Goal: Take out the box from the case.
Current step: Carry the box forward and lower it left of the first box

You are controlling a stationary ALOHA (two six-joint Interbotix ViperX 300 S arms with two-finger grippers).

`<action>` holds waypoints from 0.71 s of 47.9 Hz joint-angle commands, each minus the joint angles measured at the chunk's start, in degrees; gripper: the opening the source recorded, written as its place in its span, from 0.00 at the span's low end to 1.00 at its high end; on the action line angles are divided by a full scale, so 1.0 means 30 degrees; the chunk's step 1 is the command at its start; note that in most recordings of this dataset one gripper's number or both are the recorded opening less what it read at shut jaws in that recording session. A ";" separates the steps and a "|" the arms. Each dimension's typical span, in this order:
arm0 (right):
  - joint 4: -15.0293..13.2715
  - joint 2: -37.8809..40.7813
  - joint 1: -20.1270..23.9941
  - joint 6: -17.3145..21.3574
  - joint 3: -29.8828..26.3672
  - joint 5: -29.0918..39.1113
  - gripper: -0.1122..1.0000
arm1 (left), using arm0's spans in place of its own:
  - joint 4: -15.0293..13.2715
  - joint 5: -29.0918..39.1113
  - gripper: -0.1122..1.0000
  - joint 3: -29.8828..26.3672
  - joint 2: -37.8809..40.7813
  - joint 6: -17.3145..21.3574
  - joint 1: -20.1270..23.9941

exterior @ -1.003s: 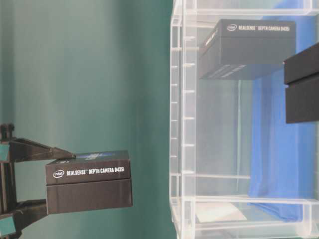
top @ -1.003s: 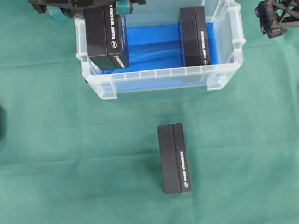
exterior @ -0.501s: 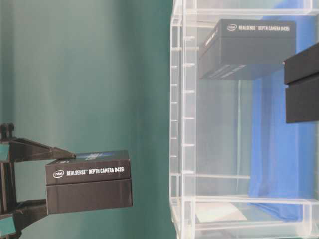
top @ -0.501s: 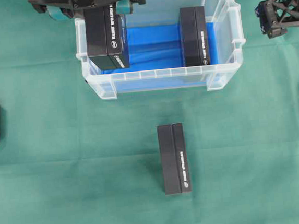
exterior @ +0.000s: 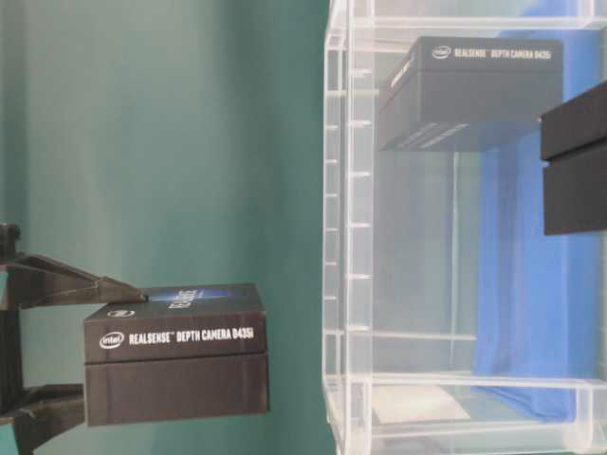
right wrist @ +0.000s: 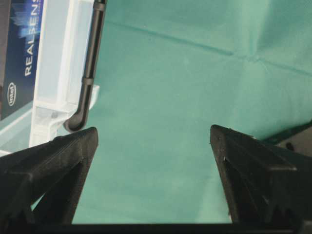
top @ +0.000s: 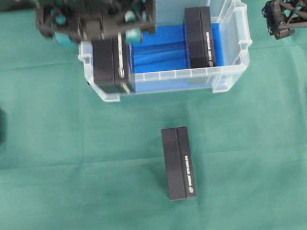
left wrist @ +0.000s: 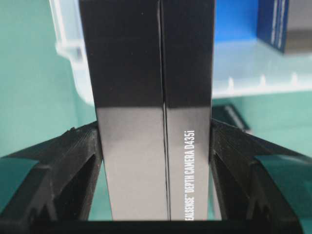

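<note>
1. The left gripper (left wrist: 156,161) is closed on a black box (top: 112,66); in the left wrist view its two fingers (left wrist: 73,161) press the box's two long sides, and the box fills the gap between them.
2. In the overhead view this held box hangs over the left end of the case (top: 231,84), crossing the near left rim. In the table-level view it is lifted outside the clear wall.
3. The right gripper (right wrist: 153,161) stands wide open and holds nothing; it waits over the green cloth (top: 67,171) just to the right of the case.
4. A second box (top: 199,35) stands inside the case on the blue lining (top: 158,44). A third box (top: 178,163) lies on the green cloth, well apart from the case on the near side.
5. I judge the step in hand is carrying the lifted box out.
6. The next move calls for bringing it fully past the near rim, lowering it to free cloth beside the third box, then opening the fingers.
</note>
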 commanded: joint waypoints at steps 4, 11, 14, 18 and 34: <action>-0.0029 -0.0176 0.0059 -0.0059 -0.0410 0.0000 0.93 | 0.0088 -0.0029 0.64 0.0234 -0.1113 -0.1348 -0.1494; -0.0059 -0.0176 0.0029 -0.0088 -0.0410 0.0000 0.93 | 0.0088 -0.0059 0.64 0.0762 -0.1289 -0.3281 -0.3164; -0.0059 -0.0176 0.0059 -0.0088 -0.0410 0.0000 0.93 | 0.0088 -0.0029 0.64 0.0879 -0.1318 -0.4072 -0.3838; -0.0059 -0.0176 0.0029 -0.0088 -0.0410 0.0000 0.93 | 0.0088 -0.0029 0.64 0.0908 -0.1289 -0.5068 -0.4717; -0.0059 -0.0176 0.0059 -0.0059 -0.0410 0.0000 0.93 | 0.0088 -0.0029 0.64 0.0908 -0.1055 -0.9053 -0.7998</action>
